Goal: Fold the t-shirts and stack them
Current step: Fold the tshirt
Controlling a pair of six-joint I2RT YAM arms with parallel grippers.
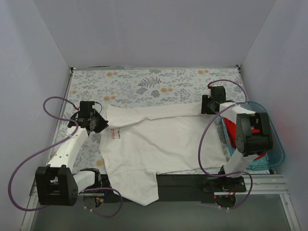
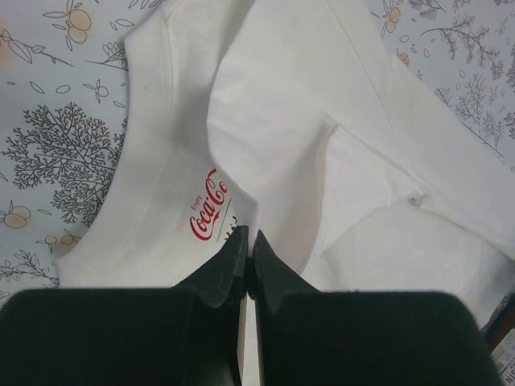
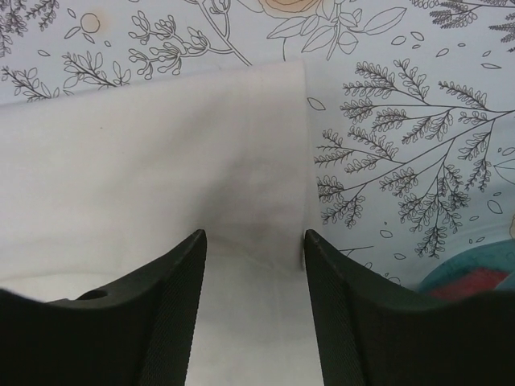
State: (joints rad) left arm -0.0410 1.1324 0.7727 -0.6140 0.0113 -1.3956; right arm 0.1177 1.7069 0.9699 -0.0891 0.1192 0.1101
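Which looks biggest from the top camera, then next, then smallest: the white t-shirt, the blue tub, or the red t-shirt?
1. white t-shirt
2. blue plastic tub
3. red t-shirt, though it is only partly visible inside the tub

Bright, even light from overhead with a cool cast; the walls look washed pale. White tee (image 1: 159, 144) is nearly blown out and its folds are faint. Soft shadows lie under the arms. Left wrist view: left tool (image 2: 250, 235) is dark and soft-edged. Right wrist view: grey shadow on the cloth between the fingers of the right tool (image 3: 253, 235), and the worktop (image 3: 402, 161) print is sharp.
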